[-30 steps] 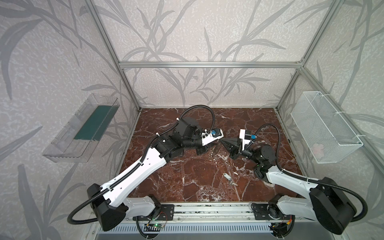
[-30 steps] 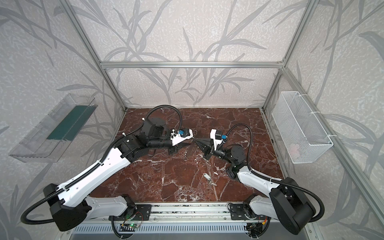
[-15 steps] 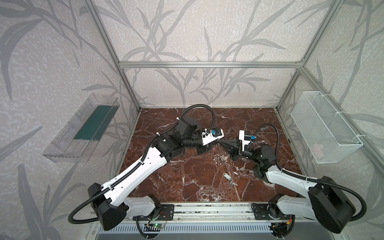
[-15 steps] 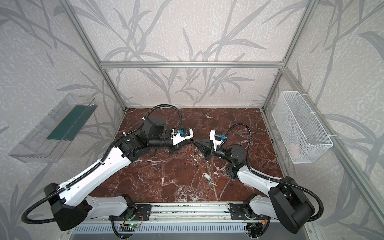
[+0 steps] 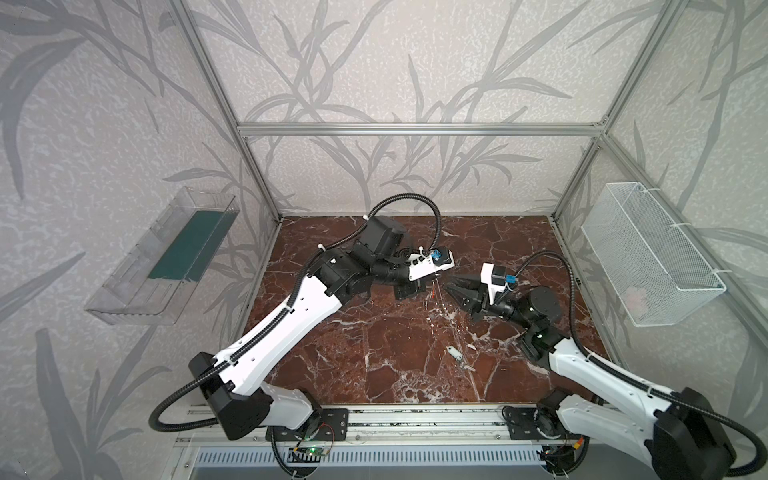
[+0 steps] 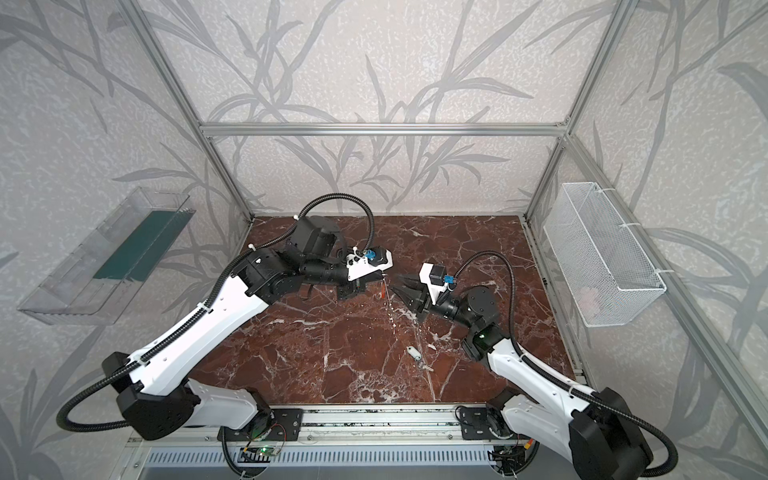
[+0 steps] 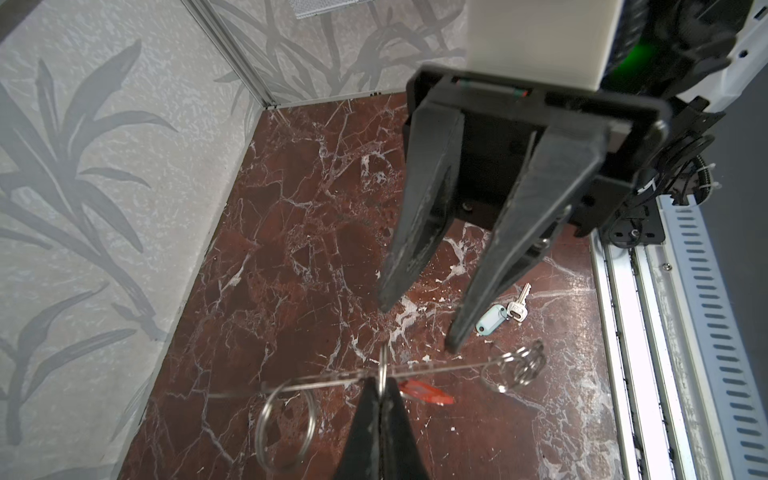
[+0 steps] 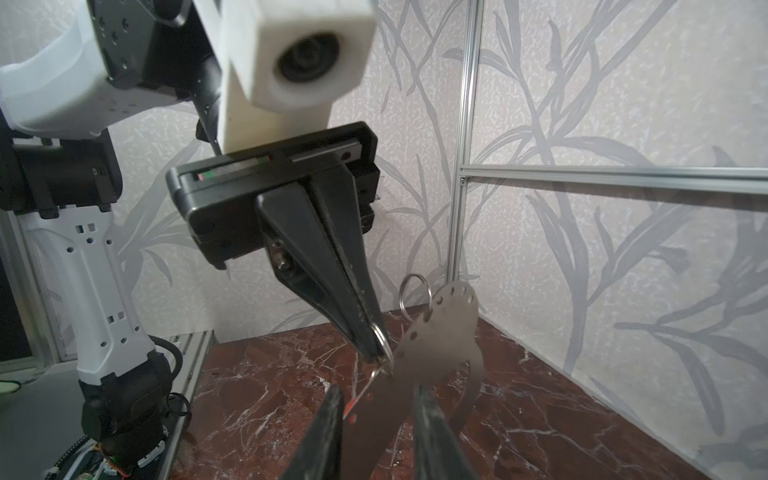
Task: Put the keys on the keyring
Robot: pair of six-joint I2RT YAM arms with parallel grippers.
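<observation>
Grey metal, the keyring [image 8: 440, 353] hangs in the air over the middle of the red marble table [image 5: 374, 353], between the two arms. In the left wrist view it shows edge-on, as a thin line. The left gripper [image 8: 376, 355] has its fingers pressed together on a small split ring [image 8: 384, 338] at the plate's holed edge. The red-orange tag [image 7: 424, 392] dangles just below that ring; its key is too small to make out. Two more rings [image 7: 286, 432] hang from the plate, one towards each end.

The right gripper [image 7: 419, 324] faces the left one from the right. Its jaws stand apart and hold nothing, and its tips sit just beside the plate. The white-tagged key [image 7: 494, 318] lies flat on the marble, nearer the front rail and right of centre. It shows in both top views [image 5: 455, 353] [image 6: 412, 352], well apart from both grippers.
</observation>
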